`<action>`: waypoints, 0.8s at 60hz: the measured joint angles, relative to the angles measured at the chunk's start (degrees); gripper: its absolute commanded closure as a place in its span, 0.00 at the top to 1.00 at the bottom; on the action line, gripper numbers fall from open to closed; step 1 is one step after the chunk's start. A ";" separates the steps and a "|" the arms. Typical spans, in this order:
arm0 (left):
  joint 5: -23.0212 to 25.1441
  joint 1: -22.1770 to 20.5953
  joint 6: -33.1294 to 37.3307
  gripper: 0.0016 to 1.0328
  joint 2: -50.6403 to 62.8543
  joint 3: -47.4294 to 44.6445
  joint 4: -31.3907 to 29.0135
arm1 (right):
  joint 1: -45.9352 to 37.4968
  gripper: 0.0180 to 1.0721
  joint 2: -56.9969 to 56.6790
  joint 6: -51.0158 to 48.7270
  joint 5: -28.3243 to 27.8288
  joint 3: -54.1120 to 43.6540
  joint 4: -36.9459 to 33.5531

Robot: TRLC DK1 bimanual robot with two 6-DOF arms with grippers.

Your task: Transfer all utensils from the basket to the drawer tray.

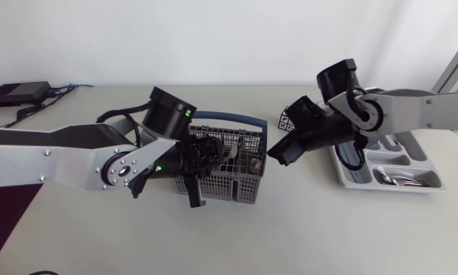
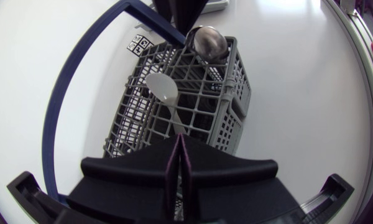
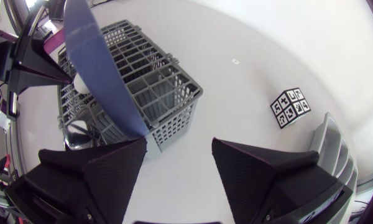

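Observation:
The grey wire basket point(image 1: 240, 183) with a blue handle point(image 1: 237, 118) stands mid-table. My left gripper point(image 1: 193, 174) hangs over its left part. In the left wrist view its fingers point(image 2: 224, 174) are pressed together on the handle of a white plastic spoon point(image 2: 162, 88), whose bowl points out over the basket point(image 2: 236, 93). A metal spoon point(image 2: 210, 43) stands in a far compartment. My right gripper point(image 1: 284, 151) is just right of the basket, open with nothing between its fingers point(image 3: 93, 174). The grey drawer tray point(image 1: 437, 183) lies at the far right.
A black-and-white marker tag point(image 1: 285, 122) lies between basket and tray. Some metal utensils point(image 1: 397, 179) rest in the tray. A black device point(image 1: 15, 93) with cables sits at the back left corner. The right arm's links pass over the tray's left part.

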 measured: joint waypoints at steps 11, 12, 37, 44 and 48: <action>-1.64 -2.32 -1.90 0.03 0.39 0.24 0.07 | 0.07 0.73 3.28 0.39 -0.07 5.68 -0.22; -1.95 -2.49 -1.90 0.03 0.46 0.24 0.07 | 0.07 0.73 3.41 0.39 -0.02 5.92 -0.20; -3.23 1.68 -2.93 0.03 -12.24 -1.53 -7.82 | 5.42 0.73 -15.15 4.31 8.13 0.42 -6.60; -2.75 7.21 -1.55 0.03 -16.13 -3.80 -8.92 | 7.76 0.73 -19.37 5.55 8.11 -2.99 -8.00; -1.36 10.71 -0.26 0.03 -16.61 -5.84 -8.98 | 8.96 0.73 -20.61 5.79 7.13 -5.62 -8.85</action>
